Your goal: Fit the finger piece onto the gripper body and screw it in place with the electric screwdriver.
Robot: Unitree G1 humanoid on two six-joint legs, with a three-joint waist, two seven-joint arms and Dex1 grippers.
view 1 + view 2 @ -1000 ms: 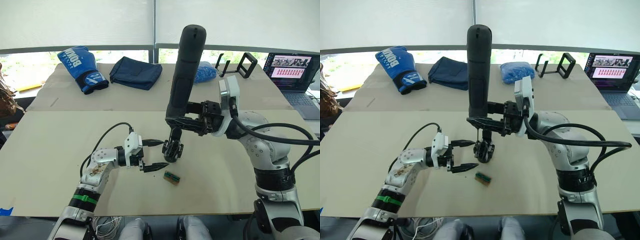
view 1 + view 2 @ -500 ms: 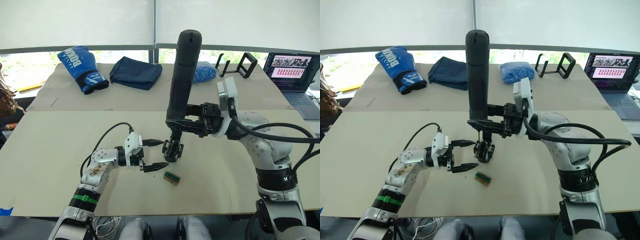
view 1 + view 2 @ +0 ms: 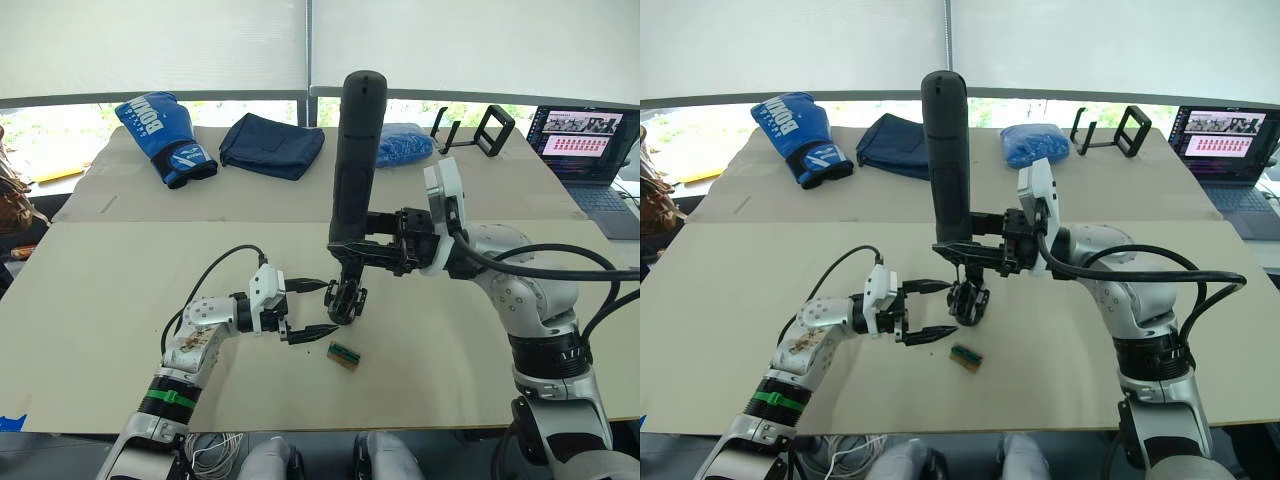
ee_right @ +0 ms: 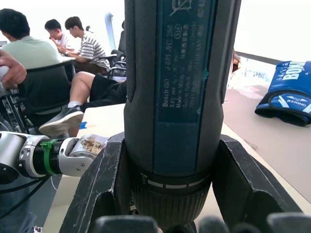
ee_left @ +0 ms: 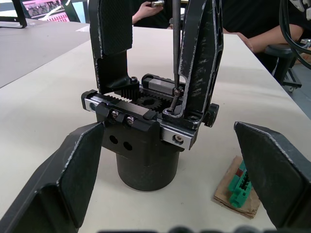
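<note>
The gripper body (image 3: 346, 298) stands on the table, a black cylinder topped with a geared metal mechanism (image 5: 146, 145). Two black pieces rise from it; the finger piece (image 5: 201, 53) is the one with the screw at its foot. The electric screwdriver (image 3: 355, 160) stands nearly upright above it, held by my right gripper (image 3: 362, 250), which is shut on its lower end (image 4: 180, 97). Its thin bit (image 5: 175, 48) rests on that screw. My left gripper (image 3: 331, 306) is open just to the body's left, its fingers (image 5: 73, 179) on either side of the body and apart from it.
A small green part on a brown card (image 3: 343, 355) lies just in front of the body. At the back lie a blue boxing glove (image 3: 160, 135), a navy bag (image 3: 272, 143), a blue bundle (image 3: 405, 145), black stands (image 3: 480, 128) and a laptop (image 3: 585, 140). People sit beyond the table (image 4: 63, 48).
The screwdriver's top has swung to the left, so it stands closer to upright, and my right gripper has shifted slightly left with it. The bit stays at the body. My left gripper is unmoved.
</note>
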